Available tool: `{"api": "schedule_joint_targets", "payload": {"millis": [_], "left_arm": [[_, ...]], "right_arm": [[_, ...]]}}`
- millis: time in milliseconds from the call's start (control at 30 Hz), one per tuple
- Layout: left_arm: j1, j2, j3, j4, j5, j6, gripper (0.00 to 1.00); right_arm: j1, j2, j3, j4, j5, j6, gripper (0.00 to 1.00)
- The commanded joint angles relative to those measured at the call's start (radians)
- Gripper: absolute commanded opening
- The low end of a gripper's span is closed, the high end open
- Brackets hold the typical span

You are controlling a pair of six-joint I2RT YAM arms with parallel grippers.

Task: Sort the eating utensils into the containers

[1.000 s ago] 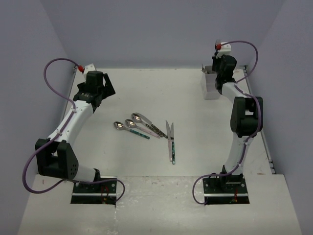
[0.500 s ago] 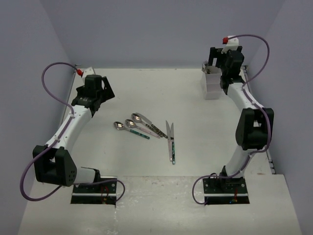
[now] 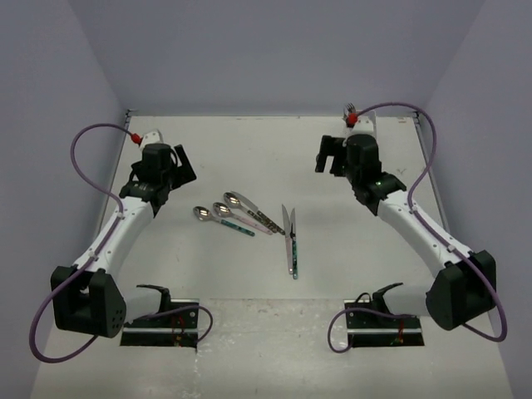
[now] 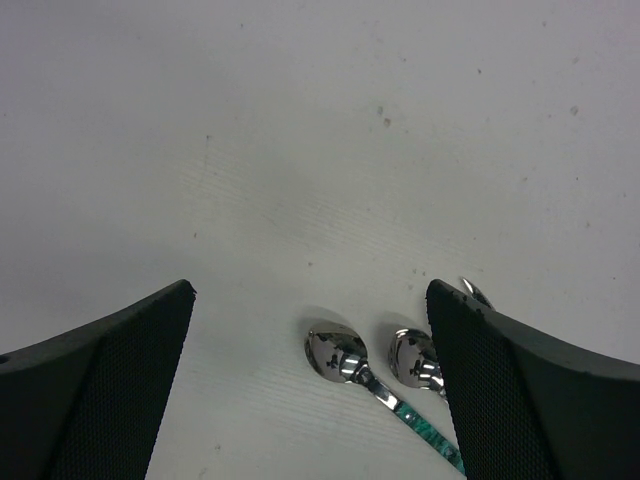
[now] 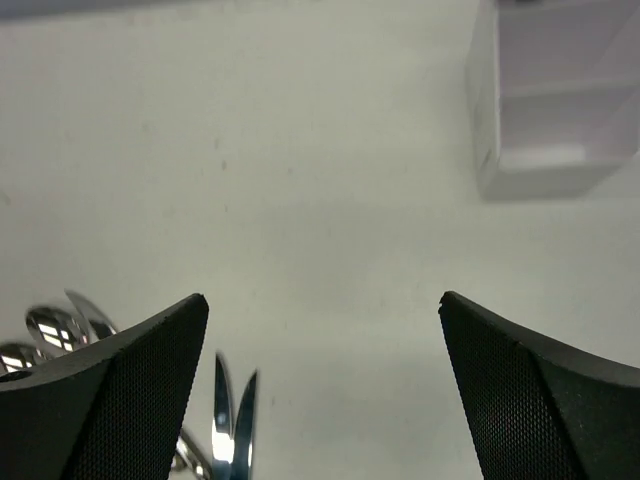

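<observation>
Three spoons lie side by side left of centre: a teal-handled spoon [image 3: 202,214] [image 4: 336,353], a second spoon [image 3: 222,208] [image 4: 414,359] and a dark patterned one [image 3: 238,200]. Two knives [image 3: 290,237] [image 5: 231,412] lie together at centre, blades pointing away from the arm bases. The white container [image 5: 553,98] stands at the back right, mostly hidden behind the right wrist in the top view. My left gripper [image 3: 176,169] [image 4: 310,290] hangs open just behind the spoon bowls. My right gripper [image 3: 328,160] [image 5: 325,297] is open and empty, between the container and the knives.
Purple walls close the table on three sides. The right arm's purple cable [image 3: 416,179] loops over the back right corner. Both arm bases [image 3: 162,320] sit at the near edge.
The right arm swung away from the container toward the table's middle and its jaws opened. The left arm shifted slightly nearer the spoons, still open.
</observation>
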Motion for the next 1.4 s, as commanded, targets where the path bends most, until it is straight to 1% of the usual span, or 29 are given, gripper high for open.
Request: {"api": "schedule_joint_targets", "payload": {"millis": [0,67,133,367,533,667,800,1000,1167,1367], "left_arm": [[-0.006,-0.038,-0.043,0.050,0.042,-0.028,1.00],[-0.006,-0.048,-0.077,0.051,0.063,-0.039,1.00],[-0.006,-0.059,-0.114,0.053,0.070,-0.050,1.00],[-0.006,-0.128,-0.189,0.073,0.093,-0.067,1.00],[-0.006,-0.156,-0.209,0.074,0.091,-0.073,1.00],[-0.006,-0.176,-0.215,0.070,0.099,-0.071,1.00],[-0.006,-0.188,-0.212,0.065,0.099,-0.068,1.00],[-0.006,-0.191,-0.198,0.048,0.096,-0.053,1.00],[-0.006,-0.193,-0.200,0.042,0.099,-0.047,1.00],[-0.006,-0.191,-0.195,0.041,0.094,-0.039,1.00]], "right_arm": [[0.088,0.015,-0.094,-0.256,0.032,0.203,0.99],[0.146,0.051,-0.134,-0.317,0.010,0.240,0.99],[0.174,0.085,-0.148,-0.348,-0.005,0.261,0.99],[0.315,0.179,-0.193,-0.347,-0.069,0.264,0.99],[0.395,0.265,-0.199,-0.365,-0.027,0.263,0.99],[0.419,0.306,-0.216,-0.373,-0.014,0.298,0.99],[0.444,0.311,-0.233,-0.370,-0.011,0.319,0.99],[0.467,0.320,-0.237,-0.433,0.061,0.399,0.98],[0.467,0.268,-0.228,-0.446,0.113,0.410,0.99],[0.467,0.182,-0.229,-0.434,0.105,0.366,0.99]]}}
